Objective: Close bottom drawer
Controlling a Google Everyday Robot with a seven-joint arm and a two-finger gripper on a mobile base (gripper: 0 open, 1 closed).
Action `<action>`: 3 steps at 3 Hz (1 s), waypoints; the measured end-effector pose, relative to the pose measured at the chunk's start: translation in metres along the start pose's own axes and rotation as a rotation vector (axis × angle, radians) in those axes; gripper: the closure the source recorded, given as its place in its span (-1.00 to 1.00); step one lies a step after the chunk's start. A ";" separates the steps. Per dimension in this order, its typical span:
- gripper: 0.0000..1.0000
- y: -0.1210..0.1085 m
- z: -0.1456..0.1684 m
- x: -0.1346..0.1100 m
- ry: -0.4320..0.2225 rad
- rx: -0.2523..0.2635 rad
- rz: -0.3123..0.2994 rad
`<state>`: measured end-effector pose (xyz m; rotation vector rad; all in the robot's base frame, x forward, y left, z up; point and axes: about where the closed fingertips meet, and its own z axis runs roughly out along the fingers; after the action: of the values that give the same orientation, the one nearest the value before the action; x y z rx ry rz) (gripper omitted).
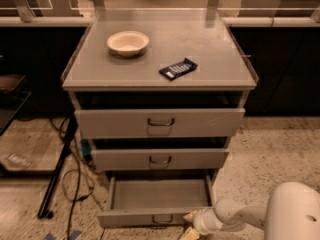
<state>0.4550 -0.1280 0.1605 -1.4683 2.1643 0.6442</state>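
The bottom drawer [155, 217] is the lowest of the grey cabinet's three. It is pulled well out, its inside is bare, and a small dark wire handle sits on its narrow front panel. My gripper [190, 225] is at the bottom of the view, right at the drawer's front right corner, on the end of my white arm [240, 215] that comes in from the lower right. Whether it touches the front panel does not show.
The mid-sized middle drawer [160, 159] and the tall top drawer [160, 122] stand slightly out. On the cabinet top [100, 74] sit a cream bowl [128, 42] and a dark blue packet [178, 69]. A black stand leg and cables [60, 174] lie on the floor at left.
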 end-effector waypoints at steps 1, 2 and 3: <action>0.07 -0.056 0.003 -0.022 0.002 0.085 -0.079; 0.53 -0.087 0.001 -0.034 0.006 0.139 -0.126; 0.49 -0.088 0.001 -0.034 0.006 0.141 -0.127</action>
<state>0.5491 -0.1317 0.1689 -1.5178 2.0561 0.4346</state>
